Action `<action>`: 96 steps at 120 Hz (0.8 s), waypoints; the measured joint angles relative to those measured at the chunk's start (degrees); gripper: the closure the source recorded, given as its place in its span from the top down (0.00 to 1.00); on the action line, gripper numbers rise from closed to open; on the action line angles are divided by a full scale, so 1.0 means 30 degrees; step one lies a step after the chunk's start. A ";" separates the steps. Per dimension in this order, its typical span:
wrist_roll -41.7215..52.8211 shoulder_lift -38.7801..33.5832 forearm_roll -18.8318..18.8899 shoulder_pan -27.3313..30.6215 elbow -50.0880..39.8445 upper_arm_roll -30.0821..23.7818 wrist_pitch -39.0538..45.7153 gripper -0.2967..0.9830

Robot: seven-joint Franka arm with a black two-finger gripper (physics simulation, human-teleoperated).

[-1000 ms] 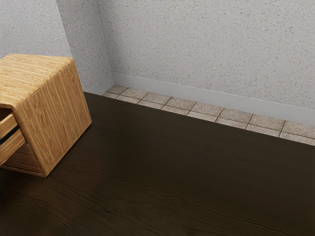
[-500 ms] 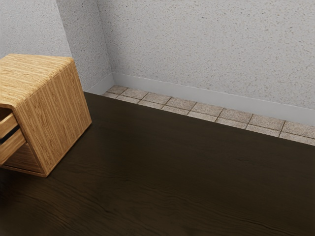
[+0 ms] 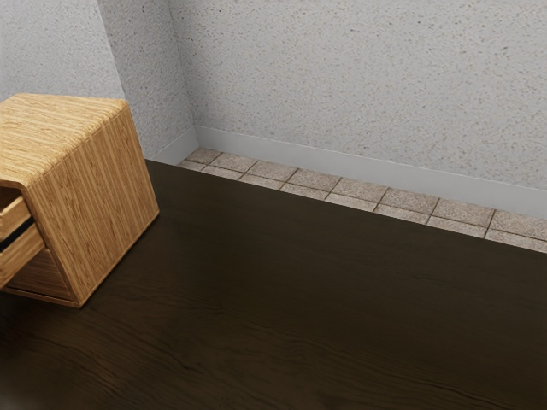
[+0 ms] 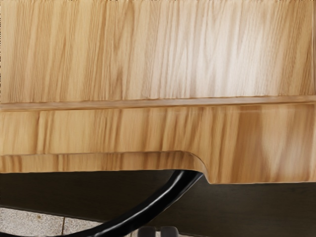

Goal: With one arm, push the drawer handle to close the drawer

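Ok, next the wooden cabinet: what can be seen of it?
The cabinet is boxy, with rounded upper edges and striped, light-brown surfaces that look like wood. It stands upright on the dark table, at the exterior view's left edge, cut off there. At least one drawer juts from its front, open. Any other contact is unclear.

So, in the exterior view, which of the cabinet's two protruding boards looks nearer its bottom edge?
The board under the dark gap, between that gap and the bottom edge of the cabinet; the other board shows above the gap.
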 joint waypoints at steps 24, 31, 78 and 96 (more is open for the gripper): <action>-0.0006 0.0532 -0.0236 -0.0029 0.0401 -0.0066 0.0166 0.16; -0.0007 0.0754 -0.0313 -0.0033 0.0558 -0.0163 0.0203 0.16; -0.0016 0.2065 -0.0878 -0.0068 0.1547 -0.0577 0.0421 0.15; -0.0019 0.2421 -0.1021 -0.0059 0.1753 -0.0666 0.0528 0.15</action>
